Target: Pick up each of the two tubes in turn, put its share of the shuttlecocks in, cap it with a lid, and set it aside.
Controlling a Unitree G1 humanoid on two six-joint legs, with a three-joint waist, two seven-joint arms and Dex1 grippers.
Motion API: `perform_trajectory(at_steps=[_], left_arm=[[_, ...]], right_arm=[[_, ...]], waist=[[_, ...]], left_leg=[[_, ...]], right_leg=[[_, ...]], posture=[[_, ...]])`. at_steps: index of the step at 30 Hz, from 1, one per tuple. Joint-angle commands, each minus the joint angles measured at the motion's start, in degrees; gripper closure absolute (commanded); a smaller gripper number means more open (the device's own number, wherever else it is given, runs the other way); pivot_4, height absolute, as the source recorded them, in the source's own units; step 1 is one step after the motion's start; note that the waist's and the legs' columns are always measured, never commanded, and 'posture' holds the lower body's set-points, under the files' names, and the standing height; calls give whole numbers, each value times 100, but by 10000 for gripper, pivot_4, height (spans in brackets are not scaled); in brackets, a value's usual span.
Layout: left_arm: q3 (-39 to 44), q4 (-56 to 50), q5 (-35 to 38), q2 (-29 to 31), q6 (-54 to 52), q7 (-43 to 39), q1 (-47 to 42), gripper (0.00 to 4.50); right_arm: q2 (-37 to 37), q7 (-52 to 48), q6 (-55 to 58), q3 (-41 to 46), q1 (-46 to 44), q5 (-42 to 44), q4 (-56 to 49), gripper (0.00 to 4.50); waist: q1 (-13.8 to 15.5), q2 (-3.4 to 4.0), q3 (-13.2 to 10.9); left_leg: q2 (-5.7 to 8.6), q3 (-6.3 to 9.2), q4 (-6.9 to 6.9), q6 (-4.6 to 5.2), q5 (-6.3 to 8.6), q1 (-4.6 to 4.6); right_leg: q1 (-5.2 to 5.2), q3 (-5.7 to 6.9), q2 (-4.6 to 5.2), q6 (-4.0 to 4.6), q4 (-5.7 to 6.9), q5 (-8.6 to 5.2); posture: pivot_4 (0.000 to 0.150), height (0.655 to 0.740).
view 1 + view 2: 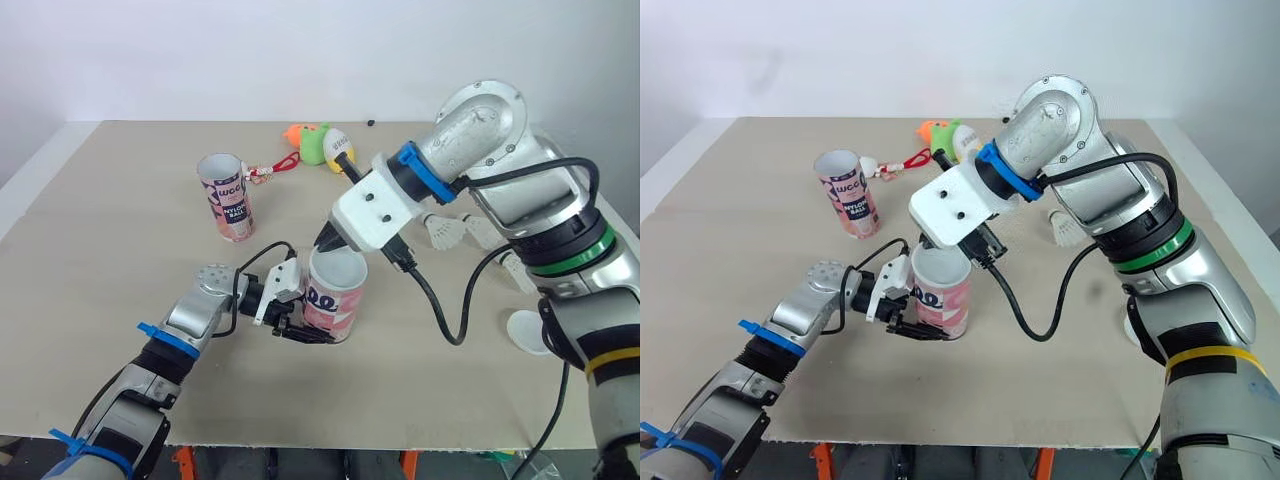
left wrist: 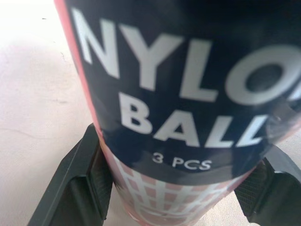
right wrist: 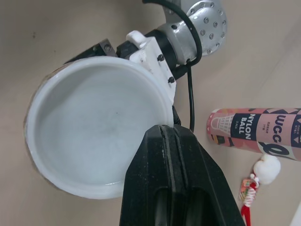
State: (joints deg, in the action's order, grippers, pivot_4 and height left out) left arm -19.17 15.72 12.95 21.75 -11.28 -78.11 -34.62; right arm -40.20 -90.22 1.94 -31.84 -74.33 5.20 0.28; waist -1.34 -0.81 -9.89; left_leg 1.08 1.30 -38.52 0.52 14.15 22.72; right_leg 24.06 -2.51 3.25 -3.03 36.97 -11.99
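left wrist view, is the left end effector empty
No, the two black fingers of the left end effector clamp opposite sides of the pink and navy cardboard tube printed NYLON BALL.

beige table [image 1: 120, 330] bears an upright tube [image 1: 225, 197], a plush toy [image 1: 312, 142], loose shuttlecocks [image 1: 445, 232], a white lid [image 1: 527, 331].

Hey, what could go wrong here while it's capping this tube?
The right gripper presses the lid near its rim rather than its centre, so the lid may seat crooked or pop off. The left gripper holds the tube low down, so that off-centre push could tip it.
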Motion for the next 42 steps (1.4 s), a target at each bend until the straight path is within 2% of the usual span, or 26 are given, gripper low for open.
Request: perform_trajectory(at_steps=[1, 13, 15, 16, 20, 21, 26, 30, 33, 34, 35, 36, 38, 41, 42], left_arm=[[15, 143, -100, 165, -73, -37, -18, 15103], [62, 78, -79, 215, -134, 3, 25, 15103], [68, 42, -70, 225, -156, 17, 48, 15103], [70, 28, -65, 228, -167, 23, 57, 15103], [76, -29, -21, 247, -206, 68, 97, 15103], [74, -42, -14, 255, -209, 73, 111, 15103], [81, -92, -12, 258, -234, 91, 162, 15103], [98, -68, -17, 251, -219, 109, 162, 15103], [107, -29, -22, 244, -191, 121, 149, 15103], [107, -19, -24, 239, -179, 123, 145, 15103], [106, 1, -28, 229, -167, 125, 135, 15103], [105, 17, -30, 222, -159, 126, 127, 15103], [102, 21, -28, 215, -150, 133, 124, 15103], [104, 8, -25, 213, -144, 149, 130, 15103], [103, 0, -27, 217, -141, 153, 139, 15103]], right_arm=[[-65, -228, -84, 81, 80, -93, -266, 44704], [-156, -228, -612, -328, 529, -407, -402, 44704], [14, -228, -600, -311, 655, -378, -331, 38350], [114, -226, -545, -275, 704, -349, -258, 36684], [565, -130, 38, 179, 489, -81, 279, 19410], [633, -179, 255, 350, 350, 122, 407, 16489], [573, -228, 1187, 927, -260, 1137, 840, 16489], [79, -228, 1544, 760, -200, 1879, 543, 16489], [-70, -228, 1588, 615, 3, 1978, 298, 16489], [-86, -228, 1551, 537, 97, 1942, 243, 21493], [-67, -228, 1512, 472, 163, 1867, 233, 23234], [-54, -228, 1481, 418, 207, 1808, 228, 29338], [-76, -228, 1329, 259, 237, 1678, 240, 33295], [-189, -228, 1117, -36, 223, 1599, 197, 43458], [-239, -228, 999, -170, 218, 1520, 193, 43458]], waist=[[0, 0, 0], [0, -4, 3], [-1, -10, 7], [-5, -15, 9], [-24, -21, 13], [-22, -21, 13], [-16, -7, -1], [0, -9, 0], [0, -8, -1], [-3, -8, 0], [-3, -8, -1], [-3, -9, -1], [-3, -9, -1], [-3, -9, -1], [-3, -9, -1]], left_leg=[[-1, 0, 0, 0, 0, 0], [-5, 0, 0, 0, 0, -8], [-5, 0, 0, 0, 0, -14], [-8, 0, 0, 0, 0, -20], [-35, -3, 1, 0, 0, -38], [-50, -3, 1, 0, 0, -43], [-85, 6, 1, 1, -2, -27], [-85, 19, 8, 1, -2, -14], [-83, 12, 11, 0, -1, -14], [-82, 10, 11, 0, -1, -14], [-84, 4, 10, 0, -1, -15], [-84, 4, 9, 1, -1, -14], [-85, 2, 7, 0, -2, -14], [-85, -2, 7, 0, -2, -14], [-85, -2, 7, 0, -2, -14]], right_leg=[[0, 0, -1, 1, 0, 1], [-8, 0, -6, 5, 0, -1], [-12, 0, -6, 5, 1, -1], [-18, 0, -9, 8, 1, -3], [-28, -2, -36, 27, 1, 4], [-30, -2, -52, 34, 1, 5], [-3, 0, -97, 83, 15, 20], [8, 6, -100, 94, 18, 12], [10, 4, -93, 91, 16, 9], [10, 3, -92, 89, 16, 8], [10, 1, -94, 87, 16, 7], [12, 1, -95, 83, 16, 9], [12, 1, -97, 78, 16, 10], [12, 0, -97, 75, 16, 9], [13, 0, -97, 75, 16, 9]], posture=[[1500, 7323], [1500, 7323], [1500, 7323], [1500, 7323], [1500, 7323], [1500, 7323], [1500, 7323], [1500, 7323], [1500, 7323], [1500, 7323], [1500, 7323], [1500, 7323], [1500, 7323], [1500, 7323], [1500, 7323]])
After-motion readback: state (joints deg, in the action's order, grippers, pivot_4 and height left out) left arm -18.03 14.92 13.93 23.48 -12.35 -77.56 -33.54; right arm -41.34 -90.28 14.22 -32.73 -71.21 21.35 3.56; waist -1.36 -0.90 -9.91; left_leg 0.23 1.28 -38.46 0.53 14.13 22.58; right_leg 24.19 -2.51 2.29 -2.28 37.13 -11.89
